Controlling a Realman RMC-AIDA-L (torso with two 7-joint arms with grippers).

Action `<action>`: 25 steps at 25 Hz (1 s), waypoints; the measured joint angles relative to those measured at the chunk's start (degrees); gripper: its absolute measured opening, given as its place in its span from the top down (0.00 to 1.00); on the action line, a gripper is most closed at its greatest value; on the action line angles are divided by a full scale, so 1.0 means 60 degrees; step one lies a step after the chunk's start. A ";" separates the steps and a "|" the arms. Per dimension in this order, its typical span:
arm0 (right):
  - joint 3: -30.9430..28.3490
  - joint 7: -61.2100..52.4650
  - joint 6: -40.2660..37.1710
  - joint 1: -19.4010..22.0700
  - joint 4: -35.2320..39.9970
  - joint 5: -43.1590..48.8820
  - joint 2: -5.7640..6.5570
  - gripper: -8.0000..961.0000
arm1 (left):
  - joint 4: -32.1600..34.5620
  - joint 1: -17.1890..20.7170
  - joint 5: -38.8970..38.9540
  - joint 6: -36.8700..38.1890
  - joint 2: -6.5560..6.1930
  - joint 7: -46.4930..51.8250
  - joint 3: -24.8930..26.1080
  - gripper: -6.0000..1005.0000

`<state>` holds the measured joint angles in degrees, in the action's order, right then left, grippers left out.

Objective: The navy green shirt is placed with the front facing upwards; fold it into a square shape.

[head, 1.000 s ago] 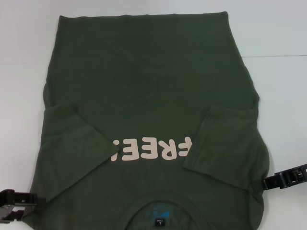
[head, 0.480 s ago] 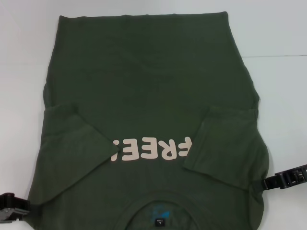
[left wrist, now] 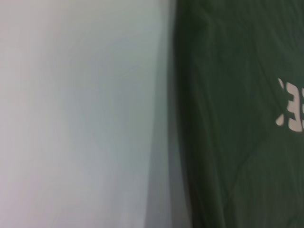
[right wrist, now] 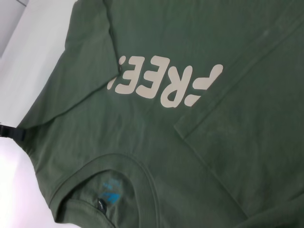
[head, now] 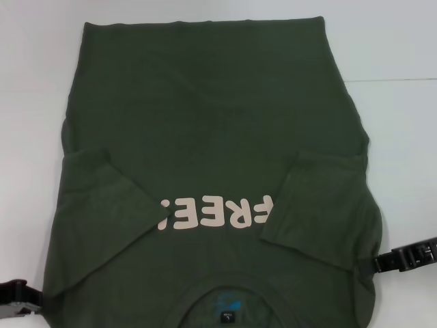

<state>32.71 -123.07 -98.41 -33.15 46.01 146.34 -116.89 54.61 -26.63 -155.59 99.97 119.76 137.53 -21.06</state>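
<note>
The navy green shirt (head: 205,137) lies flat on the white table, front up, collar toward me and hem at the far side. Its pale "FREE!" letters (head: 218,212) read upside down, and both short sleeves are folded inward over the chest. In the right wrist view the letters (right wrist: 166,83) and the collar with its small label (right wrist: 107,197) fill the picture. My left gripper (head: 17,302) sits low at the near left corner, beside the shirt's shoulder edge. My right gripper (head: 399,261) reaches in from the right, its tip at the shirt's right shoulder edge.
White table (head: 396,123) shows on both sides of the shirt and beyond its hem. The left wrist view has bare table (left wrist: 71,114) beside the shirt's edge (left wrist: 237,142). A black bit of the left gripper (right wrist: 9,132) shows in the right wrist view.
My left gripper has closed and shows less. The right gripper has barely moved. The shirt has not moved.
</note>
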 joint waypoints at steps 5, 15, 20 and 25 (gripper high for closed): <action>-0.0145 0.0867 0.0109 0.0348 -0.0139 -0.0283 0.0031 0.96 | -0.0397 0.0023 0.0197 0.0007 -0.0018 -0.1380 0.0319 0.96; -0.1806 0.4958 0.0254 0.1393 -0.1317 -0.1248 0.0066 0.96 | -0.1663 0.0258 0.0502 -0.0225 -0.0142 -0.4917 0.1820 0.96; -0.2543 0.6944 0.0316 0.1872 -0.1875 -0.1520 0.0040 0.97 | -0.1868 0.0320 0.0519 -0.0257 -0.0148 -0.5825 0.1961 0.95; -0.3248 0.8478 0.0216 0.2196 -0.2349 -0.1551 0.0073 0.97 | -0.1956 0.0464 0.0748 -0.0130 -0.0141 -0.6757 0.2266 0.95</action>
<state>13.23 -72.20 -97.11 -19.98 31.91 137.04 -116.45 42.87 -23.84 -151.10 99.18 118.92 96.99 -7.46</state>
